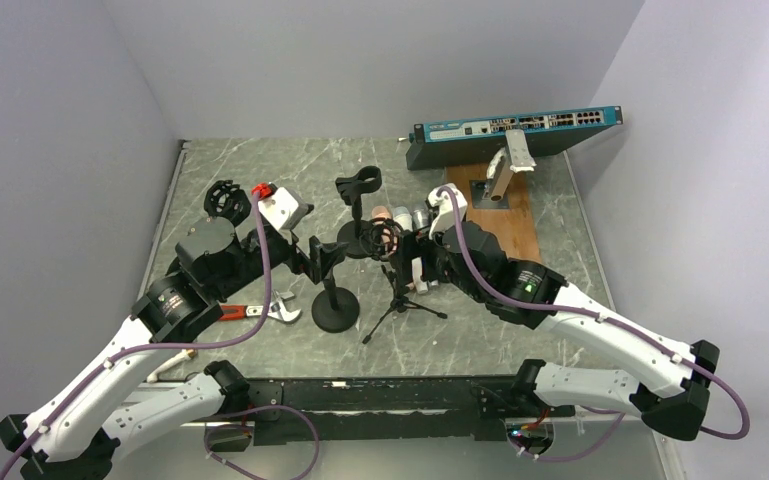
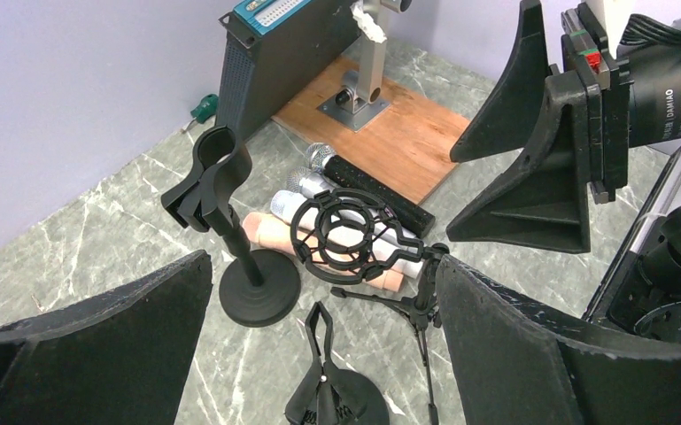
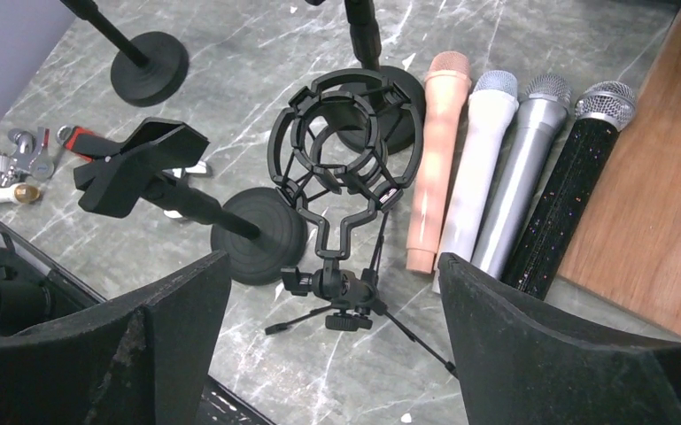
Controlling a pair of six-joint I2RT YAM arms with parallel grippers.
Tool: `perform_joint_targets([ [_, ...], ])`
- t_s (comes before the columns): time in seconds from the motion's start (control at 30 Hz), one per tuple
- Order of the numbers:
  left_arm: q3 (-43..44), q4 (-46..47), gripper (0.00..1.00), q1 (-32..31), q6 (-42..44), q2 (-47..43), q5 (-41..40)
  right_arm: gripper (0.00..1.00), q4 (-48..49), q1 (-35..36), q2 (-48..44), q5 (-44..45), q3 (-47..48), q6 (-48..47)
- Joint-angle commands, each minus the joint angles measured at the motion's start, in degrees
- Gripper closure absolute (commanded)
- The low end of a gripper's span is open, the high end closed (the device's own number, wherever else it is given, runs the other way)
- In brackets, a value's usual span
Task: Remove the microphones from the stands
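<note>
Four microphones lie side by side on the table: pink [image 3: 434,159], white [image 3: 478,159], silver [image 3: 522,168] and black [image 3: 576,177]. They also show in the left wrist view [image 2: 376,190] and the top view [image 1: 407,215]. No stand holds a microphone. An empty black shock mount [image 3: 336,168] sits on a small tripod [image 3: 341,292] between the open fingers of my right gripper [image 3: 335,261], which touches nothing. My left gripper [image 2: 323,266] is open and empty above a clamp stand [image 2: 319,381]. The two grippers face each other across the tripod [image 1: 395,300].
A clip stand [image 2: 217,177] on a round base [image 2: 261,292] stands behind the tripod. A second shock mount [image 1: 226,198] is at the left. A wrench [image 1: 260,312] lies near the left arm. A network switch [image 1: 515,125] and a wooden board [image 1: 510,225] with a metal post [image 1: 508,165] are at the back right.
</note>
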Motion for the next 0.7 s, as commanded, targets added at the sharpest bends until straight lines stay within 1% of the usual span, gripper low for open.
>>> perform_joint_targets([
  [0.0,0.9,2.0,0.01,-0.2,-0.4,-0.4,-0.8,0.1,0.7,-0.1,-1.1,0.6,1.9,-0.6],
  [0.17,0.8,2.5,0.01,-0.3,-0.1,-1.9,-2.7,0.03,0.9,0.0,-3.9,2.6,3.4,-2.3],
  [0.2,0.8,2.9,0.01,-0.3,-0.3,-2.6,-3.4,0.01,0.8,0.0,-4.5,3.4,4.5,-3.0],
  [0.27,1.4,3.4,0.01,-0.3,-0.4,-4.4,-4.4,0.0,-0.5,0.0,-5.2,5.8,7.5,-4.7],
  [0.37,4.4,2.1,0.01,-0.3,-2.7,-7.2,-10.4,0.0,-3.3,-0.1,-5.6,9.3,13.5,-7.2],
  [0.43,6.7,1.1,0.01,-0.3,-3.0,-9.5,-14.2,0.0,-3.4,-0.1,-6.7,10.0,16.2,-8.8],
  [0.5,8.8,0.5,0.01,-0.2,-3.2,-13.2,-18.0,0.0,-0.7,-0.1,-10.0,8.7,16.8,-10.1],
  [0.57,9.8,0.3,0.01,-0.3,-3.8,-16.7,-21.9,0.0,4.1,-0.1,-13.2,8.0,16.0,-11.0],
  [0.67,9.6,1.0,0.01,-0.2,-5.1,-22.1,-27.1,0.0,6.9,-0.1,-16.4,10.4,16.0,-11.0],
])
